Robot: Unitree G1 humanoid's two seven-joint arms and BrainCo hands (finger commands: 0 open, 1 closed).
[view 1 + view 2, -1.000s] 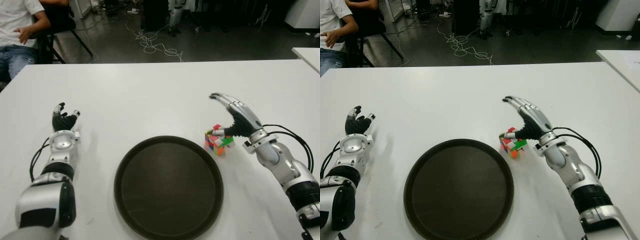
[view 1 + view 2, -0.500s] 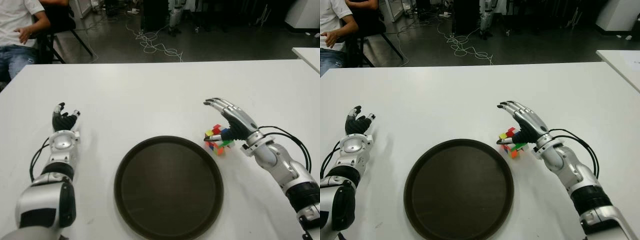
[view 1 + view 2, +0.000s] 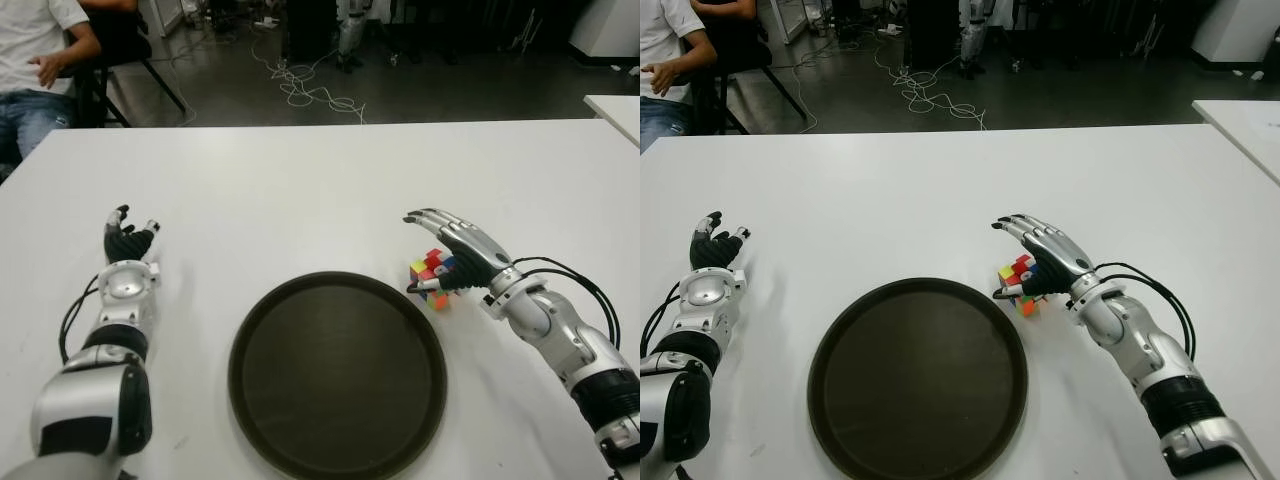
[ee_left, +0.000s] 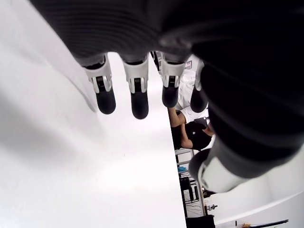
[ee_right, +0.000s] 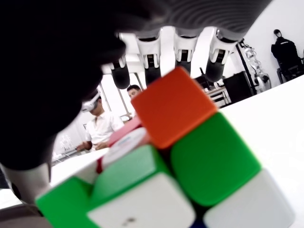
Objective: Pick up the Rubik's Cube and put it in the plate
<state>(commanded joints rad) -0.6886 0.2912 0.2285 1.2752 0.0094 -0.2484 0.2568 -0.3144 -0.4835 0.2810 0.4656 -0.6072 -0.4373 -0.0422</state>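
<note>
The Rubik's Cube (image 3: 430,273) stands on the white table (image 3: 300,190), just off the right rim of the dark round plate (image 3: 337,370). My right hand (image 3: 447,252) arches over the cube from the right, with its fingers stretched across the top and the thumb low at the cube's near side. In the right wrist view the cube (image 5: 175,171) fills the space under the palm, and the fingers (image 5: 183,50) extend past it without closing on it. The plate holds nothing. My left hand (image 3: 128,240) shows far left of the plate, fingers relaxed.
A seated person (image 3: 40,60) is beyond the table's far left corner. Cables (image 3: 310,90) lie on the floor behind the table. The corner of another white table (image 3: 615,105) shows at the right edge.
My right hand has dropped and tipped forward, bringing its raised fingers down over the cube. The cube, plate and left hand have stayed put.
</note>
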